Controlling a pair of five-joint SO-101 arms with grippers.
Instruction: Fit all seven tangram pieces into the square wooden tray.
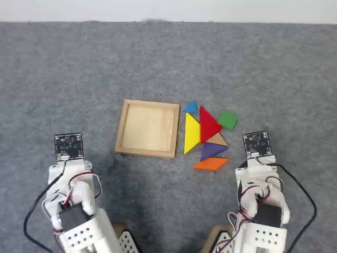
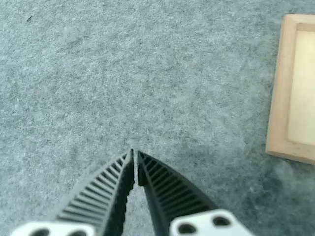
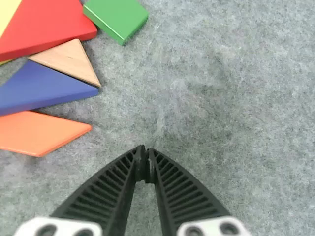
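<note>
The square wooden tray [image 1: 124, 126] lies mid-table with nothing in it; its edge [image 2: 279, 98] appears in the left wrist view. To its right lie seven pieces: a blue triangle [image 1: 190, 107], a yellow triangle [image 1: 191, 133], a red triangle [image 1: 208, 124], a green square [image 1: 227, 119], a tan triangle [image 1: 219, 139], a purple triangle [image 1: 211, 150] and an orange parallelogram [image 1: 210, 163]. My left gripper [image 2: 135, 153] is shut over bare carpet, left of the tray. My right gripper [image 3: 146, 149] is shut too, close beside the orange parallelogram [image 3: 39, 132], purple triangle [image 3: 42, 88] and green square [image 3: 115, 17].
Grey carpet covers the table. Both arm bases [image 1: 79, 221] [image 1: 260, 216] stand at the near edge. A pale wall strip runs along the far edge.
</note>
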